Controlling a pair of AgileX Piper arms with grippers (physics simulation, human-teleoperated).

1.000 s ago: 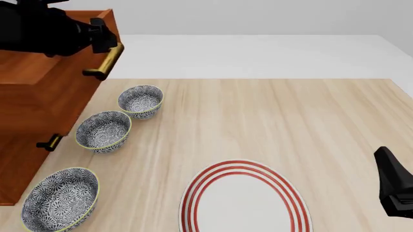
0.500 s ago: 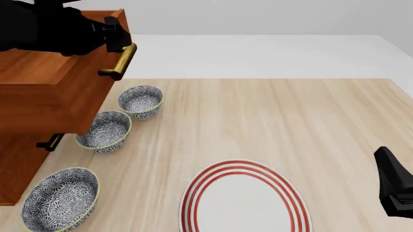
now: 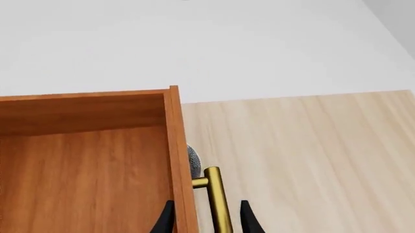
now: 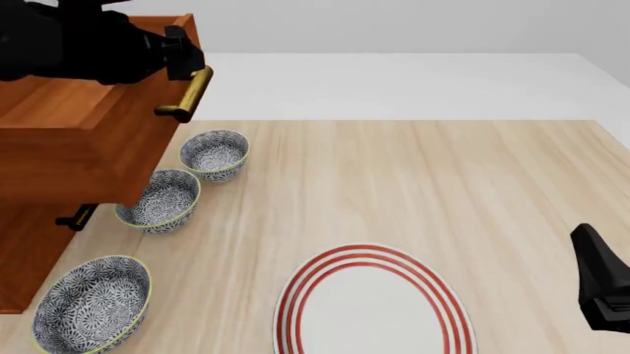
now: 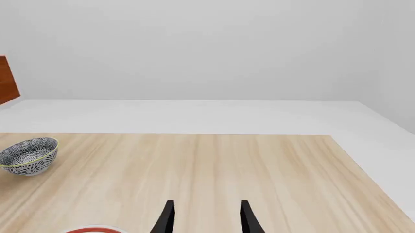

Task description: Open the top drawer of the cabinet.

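Observation:
The cabinet (image 4: 40, 243) stands at the table's left edge. Its top drawer (image 4: 69, 140) is pulled well out, with the brass bar handle (image 4: 187, 92) on its front. My left gripper (image 4: 182, 57) is at the handle. In the left wrist view the drawer's inside (image 3: 84, 165) shows, and the left gripper (image 3: 206, 221) straddles the drawer front and the handle (image 3: 218, 204): one finger is inside the drawer, the other is outside the bar, and the jaws stand wide. My right gripper (image 4: 603, 291) rests at the table's near right, open and empty (image 5: 206, 221).
Three patterned bowls (image 4: 215, 153) (image 4: 159, 198) (image 4: 94, 301) line up in front of the cabinet, the middle one partly under the drawer. A red-ringed plate (image 4: 372, 306) lies near the front middle. A lower drawer's handle (image 4: 76, 218) sticks out.
The top drawer has slid farther out to the right with my left gripper at its handle, and now overhangs the middle bowl. The right arm has not moved.

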